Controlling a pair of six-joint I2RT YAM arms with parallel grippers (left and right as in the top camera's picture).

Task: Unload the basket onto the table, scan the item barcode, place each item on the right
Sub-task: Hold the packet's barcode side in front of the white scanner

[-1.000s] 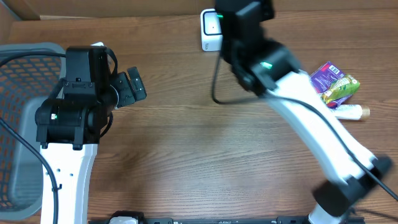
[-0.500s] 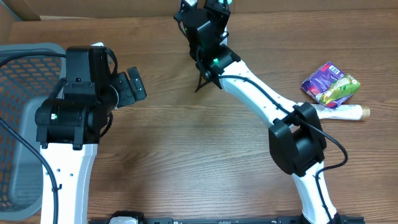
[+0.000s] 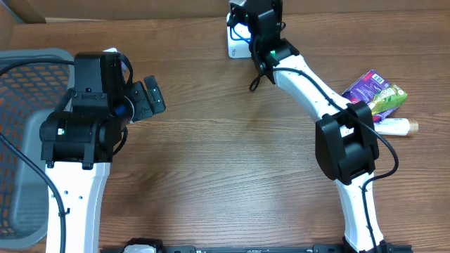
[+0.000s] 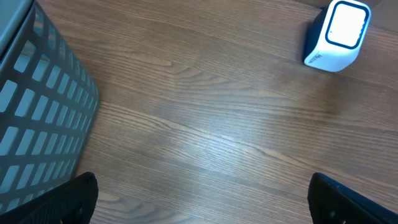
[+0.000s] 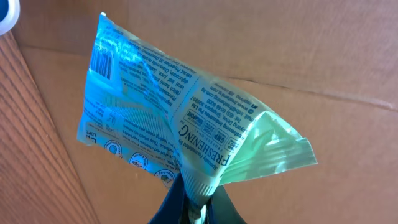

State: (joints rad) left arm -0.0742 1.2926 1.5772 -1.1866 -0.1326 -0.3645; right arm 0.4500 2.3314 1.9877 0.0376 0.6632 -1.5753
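Note:
In the right wrist view my right gripper [image 5: 198,200] is shut on a crumpled blue and green plastic wrapper. The wrapper stands up from the jaws, and its barcode [image 5: 99,60] shows at the upper left. A corner of the white scanner [image 5: 6,14] peeks in at the top left. From overhead, the right wrist [image 3: 257,27] hangs just right of the scanner [image 3: 238,36] at the table's back edge, and the wrapper is hidden under it. My left gripper [image 3: 145,98] is open and holds nothing, well left of the scanner [image 4: 336,34].
A grey mesh basket [image 3: 21,140] stands at the left edge, close beside the left arm. A purple and green packet [image 3: 376,95] and a white tube [image 3: 394,126] lie at the right. Brown cardboard [image 5: 298,56] walls off the back.
The right wrist swung left past the scanner, then came back right to stand beside it. The left arm has not moved.

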